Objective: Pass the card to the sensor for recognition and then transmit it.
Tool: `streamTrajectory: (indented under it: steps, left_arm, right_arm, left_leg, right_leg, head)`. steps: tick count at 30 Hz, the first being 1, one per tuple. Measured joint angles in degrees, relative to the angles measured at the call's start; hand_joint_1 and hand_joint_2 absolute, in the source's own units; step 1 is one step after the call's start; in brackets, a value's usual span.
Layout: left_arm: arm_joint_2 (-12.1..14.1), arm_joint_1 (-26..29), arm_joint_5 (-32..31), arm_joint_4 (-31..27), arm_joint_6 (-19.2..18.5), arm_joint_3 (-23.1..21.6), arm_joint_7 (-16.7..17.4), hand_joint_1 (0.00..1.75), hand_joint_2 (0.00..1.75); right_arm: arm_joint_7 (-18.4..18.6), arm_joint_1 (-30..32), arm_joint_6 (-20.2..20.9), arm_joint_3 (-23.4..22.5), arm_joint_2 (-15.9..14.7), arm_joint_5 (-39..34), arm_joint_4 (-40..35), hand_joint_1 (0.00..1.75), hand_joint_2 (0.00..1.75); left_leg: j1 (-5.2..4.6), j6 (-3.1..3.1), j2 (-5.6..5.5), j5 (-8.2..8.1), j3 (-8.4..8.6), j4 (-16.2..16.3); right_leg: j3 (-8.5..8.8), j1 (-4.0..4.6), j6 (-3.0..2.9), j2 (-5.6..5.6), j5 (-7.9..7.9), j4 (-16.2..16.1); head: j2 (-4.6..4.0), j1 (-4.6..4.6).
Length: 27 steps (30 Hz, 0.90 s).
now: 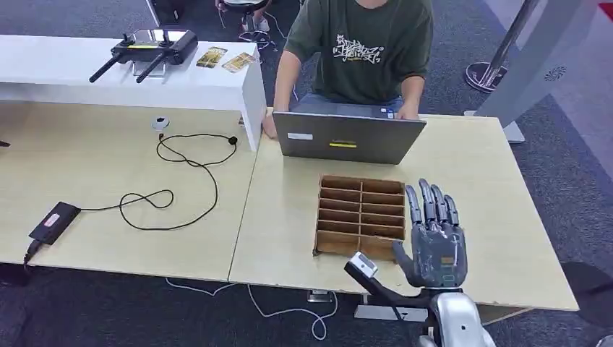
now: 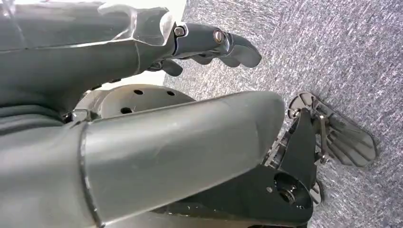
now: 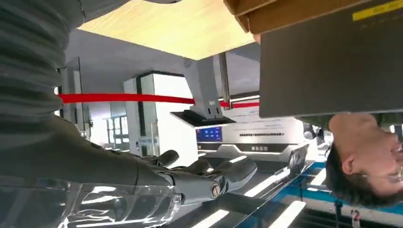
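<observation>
Right hand (image 1: 434, 238) raised at 5 o'clock beside the wooden slotted tray (image 1: 360, 215), fingers spread, holding nothing. Left hand (image 2: 209, 45) hangs over carpet, fingers open, empty. Two cards (image 1: 225, 58) lie untouched on the white shelf (image 1: 217, 83) at 11 o'clock. No sensor identifiable; every step seems left to do.

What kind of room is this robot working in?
Probably an office or a demo hall: a person works at a laptop on a light wooden table, and the floor is grey carpet.

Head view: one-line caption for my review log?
Right hand raised open beside the wooden divider tray; person behind laptop.
</observation>
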Motion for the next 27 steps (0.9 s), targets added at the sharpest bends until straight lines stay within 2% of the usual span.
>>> streamTrajectory:
  steps: [4,19,27]
  left_arm:
    - [0.2,-0.1,-0.1,0.0,0.0,-0.5,0.2,0.00,0.00]
    - [0.2,-0.4,-0.5,0.0,0.0,-0.6,0.2,0.00,0.00]
    - [0.2,-0.7,-1.4,0.0,0.0,-1.5,0.5,0.00,0.00]
  right_arm:
    - [0.1,0.0,2.6,0.1,-0.5,0.0,0.9,0.00,1.75]
    - [-1.4,-0.3,4.1,0.8,-0.5,-0.3,3.3,0.00,1.75]
    - [-2.2,-0.8,4.7,2.3,-0.5,-2.2,7.9,0.00,1.75]
  left_leg:
    - [0.00,0.00,0.00,0.00,0.00,0.0]
    - [0.00,0.00,0.00,0.00,0.00,0.0]
    - [0.00,0.00,0.00,0.00,-0.01,0.0]
  right_leg:
    - [0.00,0.00,0.00,0.00,0.00,0.0]
    - [0.00,0.00,0.00,0.01,0.00,0.0]
    - [0.00,0.00,0.00,0.01,0.00,0.0]
  head:
    - [0.00,0.00]
    - [0.00,0.00]
    - [0.00,-0.02]
